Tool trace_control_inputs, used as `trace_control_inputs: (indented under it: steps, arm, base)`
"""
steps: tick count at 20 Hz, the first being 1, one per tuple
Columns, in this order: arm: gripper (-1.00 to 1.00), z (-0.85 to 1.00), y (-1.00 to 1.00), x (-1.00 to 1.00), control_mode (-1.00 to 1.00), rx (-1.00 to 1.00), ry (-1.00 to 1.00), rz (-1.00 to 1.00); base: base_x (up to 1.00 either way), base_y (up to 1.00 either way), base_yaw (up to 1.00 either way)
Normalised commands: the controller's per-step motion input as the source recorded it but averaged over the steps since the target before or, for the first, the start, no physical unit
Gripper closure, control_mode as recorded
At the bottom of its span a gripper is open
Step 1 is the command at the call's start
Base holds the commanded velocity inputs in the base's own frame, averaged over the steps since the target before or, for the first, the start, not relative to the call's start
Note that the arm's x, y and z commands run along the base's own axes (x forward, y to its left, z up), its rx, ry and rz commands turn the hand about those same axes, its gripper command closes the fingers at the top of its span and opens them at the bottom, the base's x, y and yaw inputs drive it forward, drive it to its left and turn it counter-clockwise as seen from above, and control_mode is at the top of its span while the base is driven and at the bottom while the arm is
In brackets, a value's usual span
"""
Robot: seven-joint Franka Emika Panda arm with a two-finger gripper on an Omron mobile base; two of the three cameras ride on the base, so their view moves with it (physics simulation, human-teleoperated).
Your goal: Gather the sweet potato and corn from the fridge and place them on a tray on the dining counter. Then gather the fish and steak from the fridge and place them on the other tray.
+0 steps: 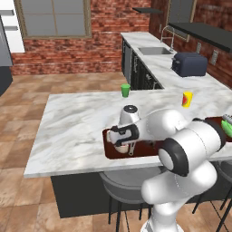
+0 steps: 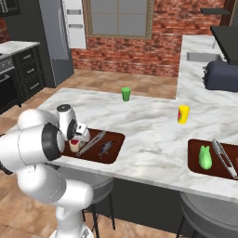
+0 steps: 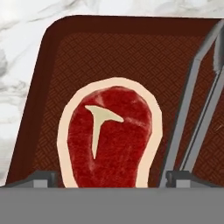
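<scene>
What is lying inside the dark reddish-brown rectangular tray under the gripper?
The dark reddish-brown rectangular tray holds a red raw steak with a white fat rim, grey metal tongs and a small dark fish. The white arm covers the tray's near left corner.

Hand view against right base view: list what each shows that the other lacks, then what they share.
Hand view alone: the steak's T-shaped bone, its pale fat rim, and the tray's ribbed floor.
Right base view alone: the fish on that tray, the second tray with the corn, the green cup, the yellow cup, and the fridge.
Both: the near tray, the steak, and grey tongs beside it.
</scene>
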Motion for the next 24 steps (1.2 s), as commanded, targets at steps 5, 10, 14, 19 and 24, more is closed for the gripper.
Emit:
trace_control_inputs:
  steps: [5,10,14,19,24]
  arm:
    - [-1.00,0.46,-0.01,-0.08,-1.00,0.00,0.06,-0.03]
    - [-1.00,0.48,0.00,-0.28,-1.00,0.00,0.04,-0.06]
    - [-1.00,0.45,-0.06,-0.70,-1.00,0.00,0.00,-0.06]
    - [-1.00,0.44,-0.15,-0.87,-1.00,0.00,0.00,-0.03]
    - [-1.00,0.60,-0.27,-0.80,-1.00,0.00,0.00,-0.04]
  base:
    - [0.00,0.00,0.00]
    - [0.00,0.00,0.00]
    - [0.00,0.00,0.00]
    - [0.00,0.00,0.00]
    - [0.00,0.00,0.00]
